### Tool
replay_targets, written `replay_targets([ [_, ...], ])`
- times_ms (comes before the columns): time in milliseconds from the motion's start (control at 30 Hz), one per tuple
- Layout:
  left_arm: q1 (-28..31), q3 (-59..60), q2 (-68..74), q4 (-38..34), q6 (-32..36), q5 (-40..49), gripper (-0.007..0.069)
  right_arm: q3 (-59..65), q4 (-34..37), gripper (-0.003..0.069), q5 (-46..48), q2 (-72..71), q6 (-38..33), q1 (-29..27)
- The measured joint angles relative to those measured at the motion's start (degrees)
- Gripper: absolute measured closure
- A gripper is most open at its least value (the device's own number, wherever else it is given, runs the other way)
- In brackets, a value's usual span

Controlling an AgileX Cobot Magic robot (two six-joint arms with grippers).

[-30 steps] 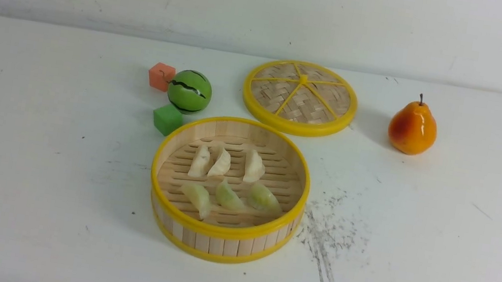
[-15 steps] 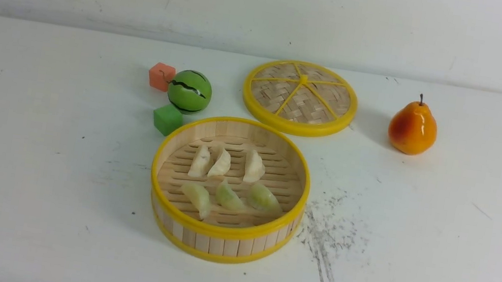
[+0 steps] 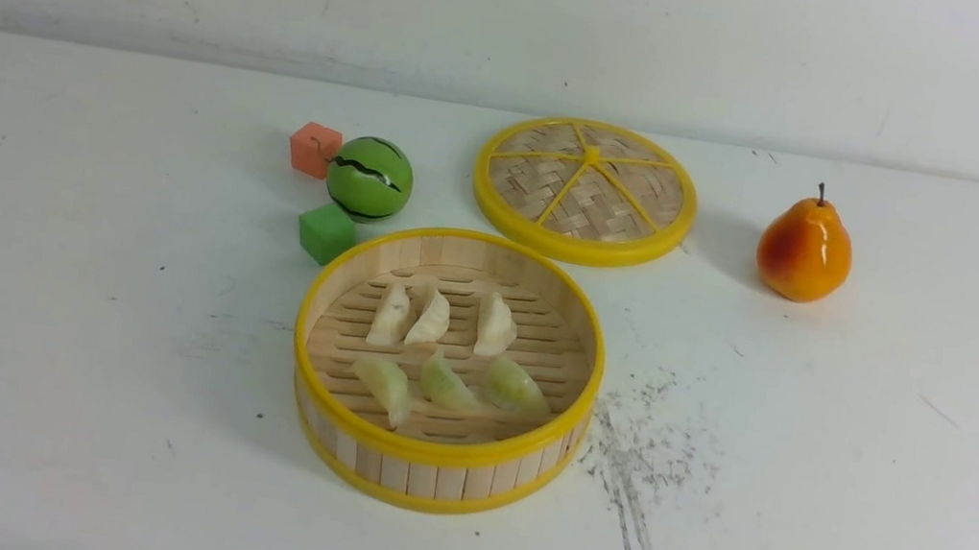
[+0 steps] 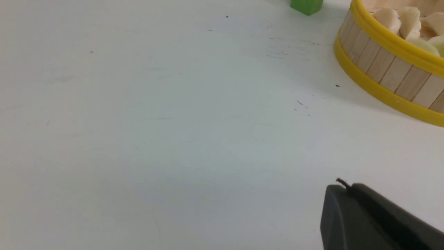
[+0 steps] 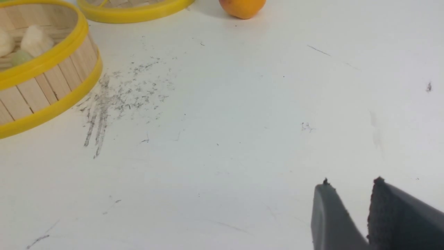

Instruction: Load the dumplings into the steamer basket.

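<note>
The steamer basket stands at the table's middle front, with upright slat wall and yellow rims. Inside lie three cream-white dumplings in a back row and three pale green dumplings in a front row. No arm shows in the front view. In the left wrist view my left gripper is shut and empty over bare table, well short of the basket. In the right wrist view my right gripper is open with nothing between its fingers, far from the basket.
The flat woven lid lies behind the basket. An orange pear stands at the right. A toy watermelon, an orange cube and a green cube sit behind the basket's left. Grey scuff marks are right of the basket.
</note>
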Motion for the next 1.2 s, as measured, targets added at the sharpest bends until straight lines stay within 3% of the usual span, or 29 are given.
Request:
replay_targets([
  [1200, 0.0, 0.0, 0.0, 0.0, 0.0, 0.0, 0.0613, 0.0, 0.0, 0.0438, 0.0, 0.0, 0.0, 0.0],
])
